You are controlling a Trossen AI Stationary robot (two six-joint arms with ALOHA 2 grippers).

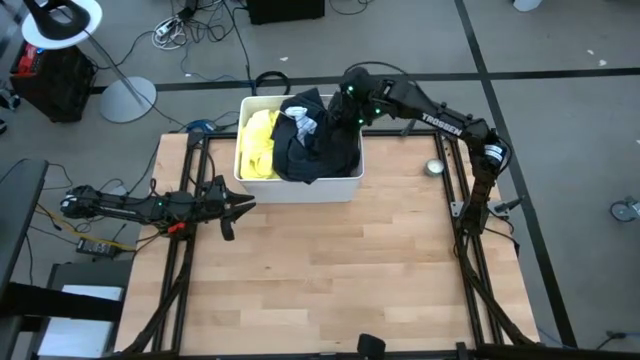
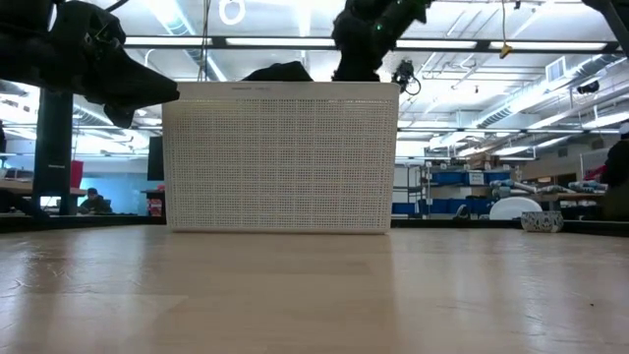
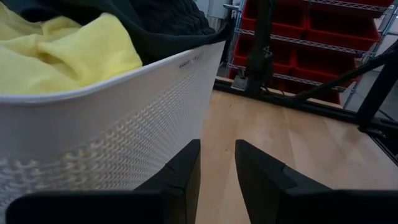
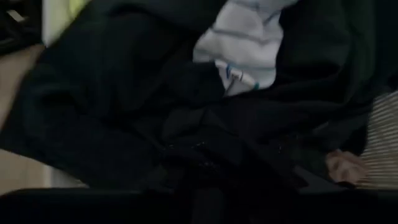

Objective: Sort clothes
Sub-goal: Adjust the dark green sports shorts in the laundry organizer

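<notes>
A white bin (image 1: 300, 186) stands at the table's far middle. In it a yellow garment (image 1: 258, 145) lies at the left. Black and dark clothes (image 1: 312, 150) fill the rest. A white striped piece (image 4: 245, 43) lies among the dark ones. My right gripper (image 1: 345, 105) hangs over the bin's far right corner, above the dark clothes (image 4: 112, 106). My left gripper (image 3: 216, 168) waits level beside the bin's near left wall (image 3: 93, 130). It is open by a narrow gap with nothing in it.
A small metal bowl (image 1: 434, 167) sits on the table to the right of the bin. The wooden top (image 1: 320, 270) stretches from the bin to the near edge. Dark frame rails (image 1: 462, 250) run along both sides of the table.
</notes>
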